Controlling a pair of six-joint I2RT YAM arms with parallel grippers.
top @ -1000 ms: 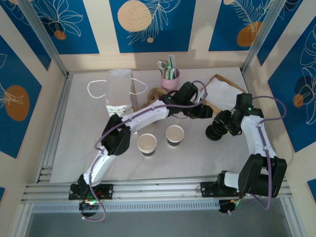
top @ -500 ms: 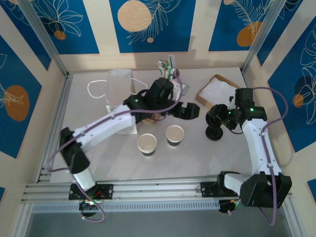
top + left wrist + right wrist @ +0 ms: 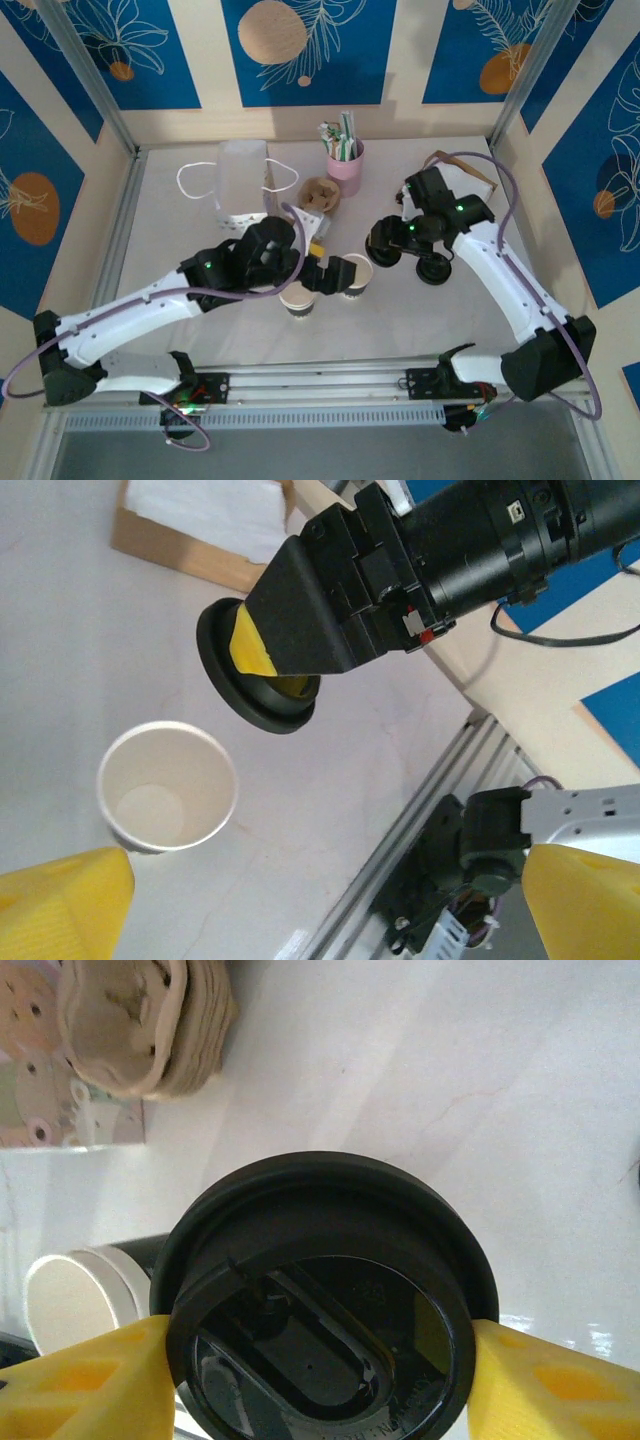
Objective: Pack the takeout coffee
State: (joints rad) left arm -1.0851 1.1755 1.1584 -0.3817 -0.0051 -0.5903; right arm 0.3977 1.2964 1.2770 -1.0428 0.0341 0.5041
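Two lidless white paper cups stand at the table's middle, one on the left and one on the right. No lidded takeout coffee is in view. My right gripper is shut on a round black lid, which sits edge to edge between its yellow fingers. It holds the lid well above the table, beside a cup. My left gripper hangs over the two cups, jaws wide open and empty, with one yellow fingertip close to that cup.
More black lids lie right of the cups. A white paper bag, a stack of pulp carriers and a pink cup of straws stand at the back. A brown tray of napkins lies at the back right.
My left arm swung back from the far right to the cups and its jaws opened wide. My right gripper carried the black lid left from the lid pile toward the cups.
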